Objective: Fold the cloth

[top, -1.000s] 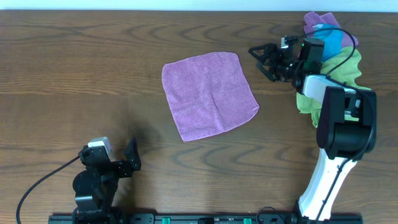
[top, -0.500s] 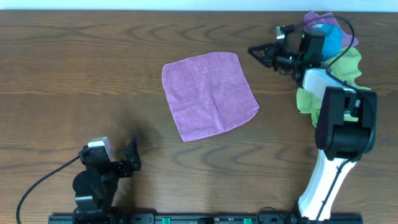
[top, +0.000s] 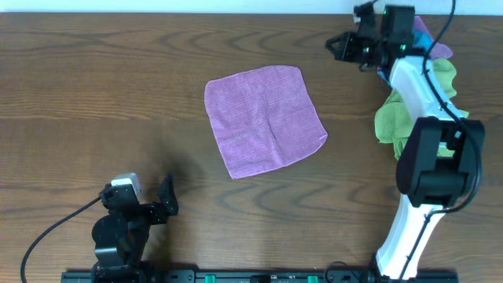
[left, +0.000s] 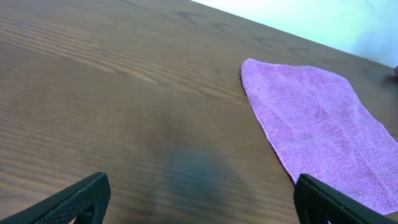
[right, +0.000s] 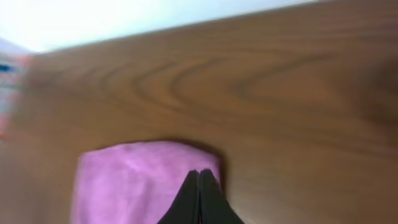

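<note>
The cloth [top: 263, 119], a lavender square, lies flat and unfolded in the middle of the table, turned slightly askew. My right gripper [top: 333, 44] hovers near the far edge, off the cloth's back right corner. It is shut with nothing between its fingers. In the right wrist view its closed fingertips [right: 200, 177] point up in front of the blurred cloth [right: 130, 180]. My left gripper [top: 168, 196] rests near the front left, open and empty. From the left wrist the cloth [left: 317, 124] lies ahead to the right, beyond the wide-spread gripper [left: 199, 193].
A bunched pile of cloths sits at the back right under my right arm: a lime-green one [top: 391, 122], with purple [top: 438, 49] and a bit of blue behind it. The table's far edge [top: 236, 14] runs just behind the right gripper.
My right gripper has shut and swung back toward the far edge, away from the cloth. The cloth and the left arm have not moved.
</note>
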